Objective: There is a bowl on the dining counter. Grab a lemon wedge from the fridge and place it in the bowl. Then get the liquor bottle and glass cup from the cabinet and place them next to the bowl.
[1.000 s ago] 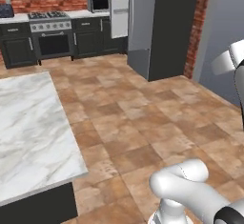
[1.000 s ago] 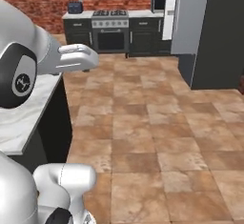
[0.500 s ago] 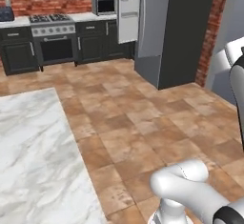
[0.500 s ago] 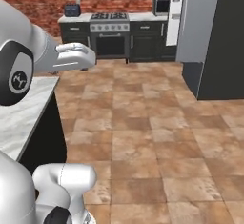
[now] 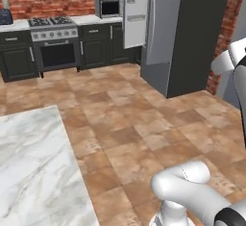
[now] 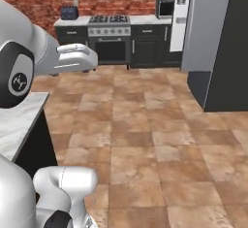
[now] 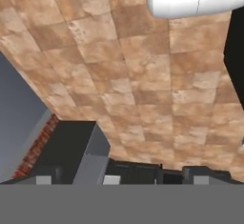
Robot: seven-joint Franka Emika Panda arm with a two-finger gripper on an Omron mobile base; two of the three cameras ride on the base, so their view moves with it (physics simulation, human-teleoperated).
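The grey steel fridge (image 5: 180,37) stands across the tiled floor at the right of the kitchen, and its white-lined door (image 5: 136,12) is swung open. In the right base view the fridge (image 6: 213,42) is at the far right. A corner of the white marble dining counter (image 5: 33,167) lies at the lower left, and a strip of the dining counter (image 6: 17,122) shows in the right base view. My gripper (image 7: 122,180) is open, its fingertips (image 7: 44,180) far apart and nothing between them, above bare floor. The bowl, lemon wedge and glass cup are out of view.
A stove (image 5: 54,42) with low black cabinets and a microwave (image 5: 109,7) line the brick back wall. Brown floor tiles (image 5: 144,119) stretch open between the counter and the fridge. A brick wall (image 5: 226,32) runs beside the fridge on the right.
The whole picture has shifted, so the base has moved: the fridge is larger and nearer, and the counter has slid to the lower left. The arm holds the same pose.
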